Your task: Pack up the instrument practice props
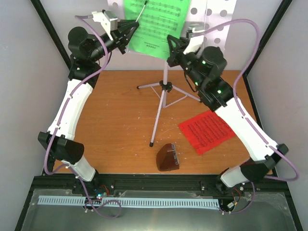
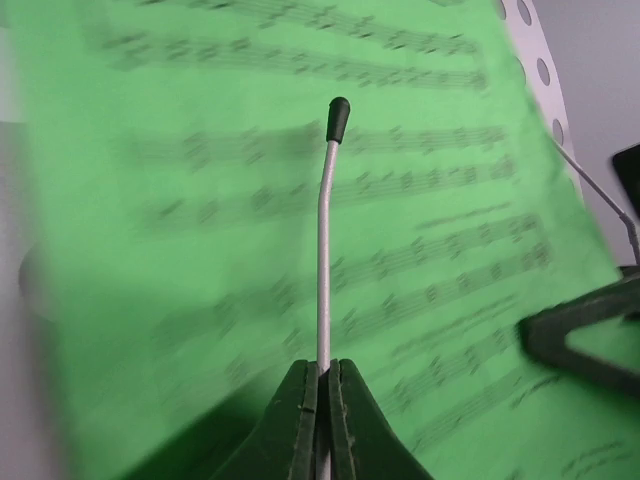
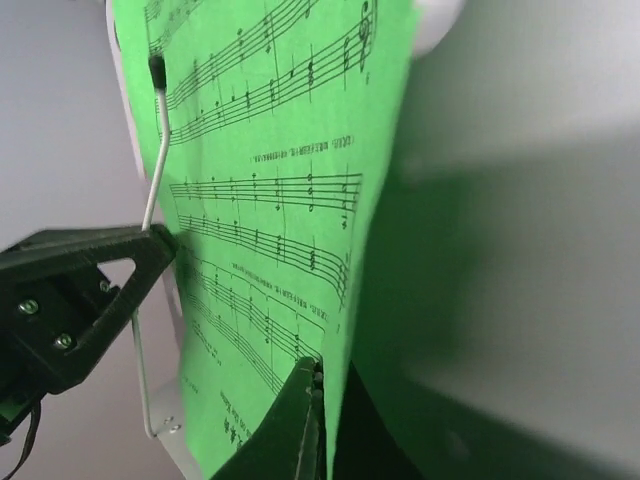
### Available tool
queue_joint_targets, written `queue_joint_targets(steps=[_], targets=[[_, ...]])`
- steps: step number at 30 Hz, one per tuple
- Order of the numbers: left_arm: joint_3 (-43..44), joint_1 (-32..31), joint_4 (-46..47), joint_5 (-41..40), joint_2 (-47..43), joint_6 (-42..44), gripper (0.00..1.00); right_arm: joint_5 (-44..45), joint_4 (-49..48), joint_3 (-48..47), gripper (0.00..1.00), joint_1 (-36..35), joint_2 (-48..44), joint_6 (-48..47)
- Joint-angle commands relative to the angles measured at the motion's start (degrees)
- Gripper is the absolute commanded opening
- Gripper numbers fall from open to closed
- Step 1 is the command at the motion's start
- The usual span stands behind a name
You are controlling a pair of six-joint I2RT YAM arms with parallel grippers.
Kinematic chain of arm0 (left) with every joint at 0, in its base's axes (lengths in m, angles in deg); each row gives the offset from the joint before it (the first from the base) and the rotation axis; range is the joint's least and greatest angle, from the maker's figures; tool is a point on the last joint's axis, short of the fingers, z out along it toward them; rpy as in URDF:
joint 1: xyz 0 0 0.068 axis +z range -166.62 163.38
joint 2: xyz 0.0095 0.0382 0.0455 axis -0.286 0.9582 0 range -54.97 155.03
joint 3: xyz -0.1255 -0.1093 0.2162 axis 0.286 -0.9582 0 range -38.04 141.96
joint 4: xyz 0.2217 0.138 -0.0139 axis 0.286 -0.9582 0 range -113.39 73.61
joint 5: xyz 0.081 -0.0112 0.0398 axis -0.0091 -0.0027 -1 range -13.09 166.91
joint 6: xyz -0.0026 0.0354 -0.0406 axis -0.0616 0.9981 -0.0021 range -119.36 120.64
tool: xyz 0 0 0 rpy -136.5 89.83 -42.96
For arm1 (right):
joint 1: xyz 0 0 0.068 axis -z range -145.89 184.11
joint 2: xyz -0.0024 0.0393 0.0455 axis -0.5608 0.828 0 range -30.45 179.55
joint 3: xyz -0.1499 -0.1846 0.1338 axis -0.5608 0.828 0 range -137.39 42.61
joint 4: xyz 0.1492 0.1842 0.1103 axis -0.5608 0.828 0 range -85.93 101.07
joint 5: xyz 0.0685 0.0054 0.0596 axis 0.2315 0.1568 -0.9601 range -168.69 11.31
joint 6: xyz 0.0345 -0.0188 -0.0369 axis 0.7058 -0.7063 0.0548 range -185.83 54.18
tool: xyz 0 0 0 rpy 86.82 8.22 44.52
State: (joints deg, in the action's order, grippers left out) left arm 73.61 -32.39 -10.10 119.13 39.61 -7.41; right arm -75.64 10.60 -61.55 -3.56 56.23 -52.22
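Observation:
The green music sheet [image 1: 155, 24] hangs on the white perforated plate [image 1: 219, 19] of the tripod music stand [image 1: 161, 103]. My left gripper [image 1: 137, 24] is shut on the stand's thin wire page holder [image 2: 323, 250], which lies across the green sheet [image 2: 180, 260]. My right gripper [image 1: 170, 39] is shut on the green sheet's lower right edge [image 3: 270, 200], with the paper pinched between the fingers [image 3: 300, 420]. The red music sheet [image 1: 208, 131] lies flat on the table to the right. The dark brown metronome [image 1: 167, 158] stands near the front edge.
The wooden table [image 1: 115, 120] is walled by grey panels on the left, right and back. The stand's tripod legs [image 1: 166, 87] spread over the middle of the table. My left gripper's fingers [image 3: 90, 290] show in the right wrist view, beside the sheet.

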Motion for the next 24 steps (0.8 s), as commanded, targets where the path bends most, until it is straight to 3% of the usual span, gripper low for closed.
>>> queue_joint_targets(steps=[1,13,16,24], targets=[[0.4,-0.2,2.4,-0.4,-2.5,-3.2,0.00,8.0,-11.9,6.6,0.03,-0.2,-8.9,-2.5],[0.8,-0.2,3.0,-2.3,-1.5,-6.1,0.00,10.5,-12.0,13.8,0.03,-0.2,-21.1,-6.5],[1.1,-0.2,2.9,-2.8,-1.2,-6.7,0.11,9.7,-9.5,13.8,0.03,-0.2,-23.0,-8.0],[1.5,-0.2,3.1,-1.1,-0.7,-7.3,0.21,3.6,0.3,12.7,0.03,-0.2,-27.5,-5.7]])
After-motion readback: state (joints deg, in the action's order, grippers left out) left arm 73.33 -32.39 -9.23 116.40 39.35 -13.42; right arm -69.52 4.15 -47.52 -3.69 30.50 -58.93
